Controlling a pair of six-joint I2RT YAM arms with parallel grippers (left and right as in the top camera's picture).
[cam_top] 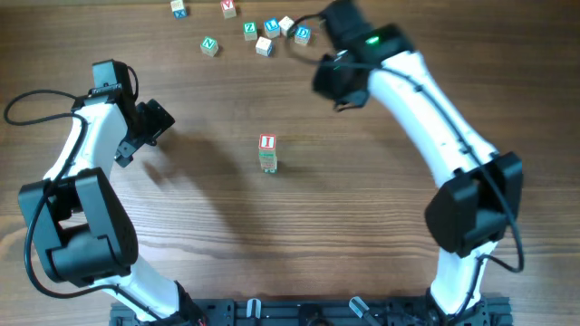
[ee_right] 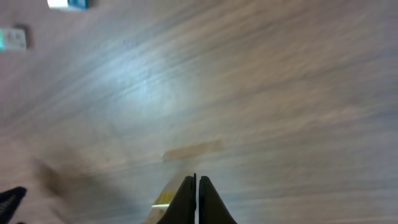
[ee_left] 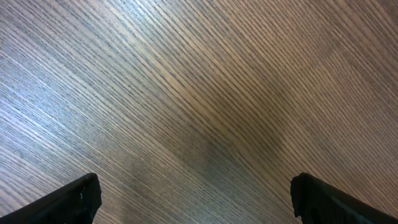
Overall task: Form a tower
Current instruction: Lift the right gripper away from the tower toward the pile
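The tower (cam_top: pixel 266 154) is a short, narrow column of pale alphabet cubes at mid-table, with a red letter on its top face. In the right wrist view the tower (ee_right: pixel 186 151) is a blurred pale column partly behind my fingers. My right gripper (cam_top: pixel 324 83) hovers up and to the right of it, well apart. Its jaws (ee_right: pixel 196 177) are pressed together with nothing between them. My left gripper (cam_top: pixel 154 122) is far to the left of the tower. It stands wide open (ee_left: pixel 194 184) over bare wood, only its two black fingertips (ee_left: pixel 84 196) showing.
Several loose letter cubes lie along the far edge, among them a green one (cam_top: pixel 209 44), a pale one (cam_top: pixel 264 45) and a blue one (cam_top: pixel 303 34) close to my right wrist. Two cubes (ee_right: pixel 68 4) (ee_right: pixel 12 38) show blurred in the right wrist view.
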